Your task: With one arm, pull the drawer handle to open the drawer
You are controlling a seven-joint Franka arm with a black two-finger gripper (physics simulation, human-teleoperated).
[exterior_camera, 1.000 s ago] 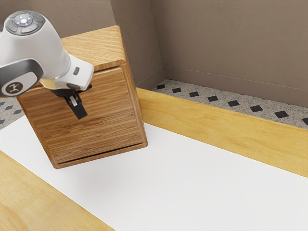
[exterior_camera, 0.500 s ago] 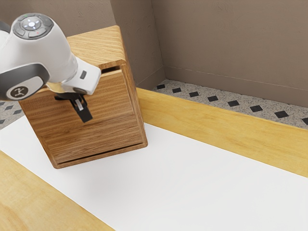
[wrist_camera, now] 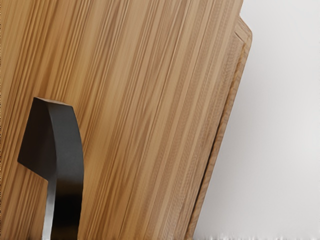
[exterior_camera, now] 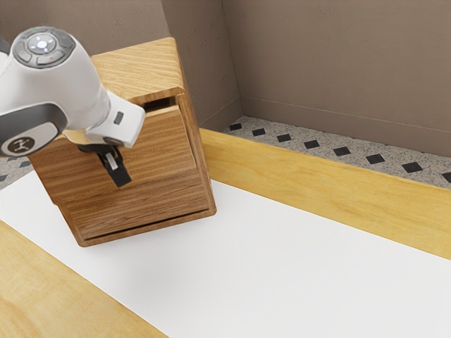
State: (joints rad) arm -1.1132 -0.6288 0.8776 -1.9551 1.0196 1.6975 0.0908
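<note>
1. Surface (exterior_camera: 282,267): white, flat, and open beyond my hand toward the exterior view's right. A raised wooden border (exterior_camera: 317,183) runs along its far edge, with a second wooden strip (exterior_camera: 42,296) along the near edge, below my hand. In the wrist view the surface (wrist_camera: 280,125) shows bare past the drawer's side edge.

2. Cabinet (exterior_camera: 141,67): a wooden box standing on the surface directly behind my hand. Its top is above my hand and its base edge sits flat on the white.

3. Drawer (exterior_camera: 151,162): its front panel stands slightly proud of the cabinet, with a dark gap (exterior_camera: 161,103) open along the top edge, up and to the far side of my hand. In the wrist view the drawer front (wrist_camera: 150,100) lies close under my hand.

4. Arm (exterior_camera: 49,77): white, reaching in above the cabinet front.

5. Hand (exterior_camera: 116,169): black, set against the drawer front. I cannot tell how far open it is or whether it has hold of the handle.

6. Black piece (wrist_camera: 55,165): lies against the drawer front at my hand. It is my gripper's finger.
</note>
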